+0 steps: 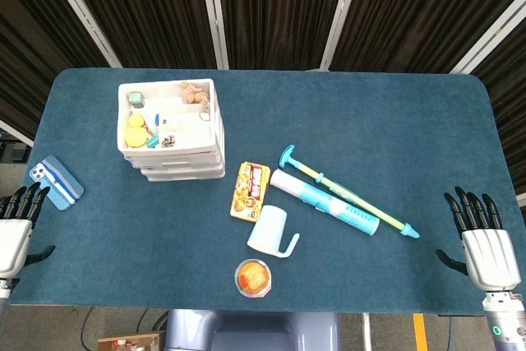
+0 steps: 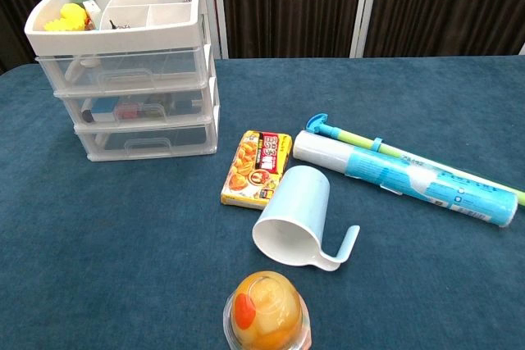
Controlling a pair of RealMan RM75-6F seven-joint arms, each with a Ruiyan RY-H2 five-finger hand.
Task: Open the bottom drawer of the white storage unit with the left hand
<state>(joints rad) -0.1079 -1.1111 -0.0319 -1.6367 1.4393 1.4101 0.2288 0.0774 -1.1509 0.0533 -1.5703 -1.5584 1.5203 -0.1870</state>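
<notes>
The white storage unit (image 1: 171,127) stands at the back left of the table, three clear drawers under an open top tray of small items. In the chest view the unit (image 2: 127,67) faces me and its bottom drawer (image 2: 148,141) is closed, its handle at the front. My left hand (image 1: 16,228) hovers at the table's left front edge, fingers spread, holding nothing, well short of the unit. My right hand (image 1: 481,240) hangs open at the right front edge. Neither hand shows in the chest view.
A blue phone case (image 1: 56,182) lies near the left hand. In the middle lie a snack packet (image 1: 250,191), a tipped pale-blue cup (image 1: 271,232), a jelly cup (image 1: 253,277), a white-and-blue tube (image 1: 325,201) and a long blue-green stick (image 1: 349,192).
</notes>
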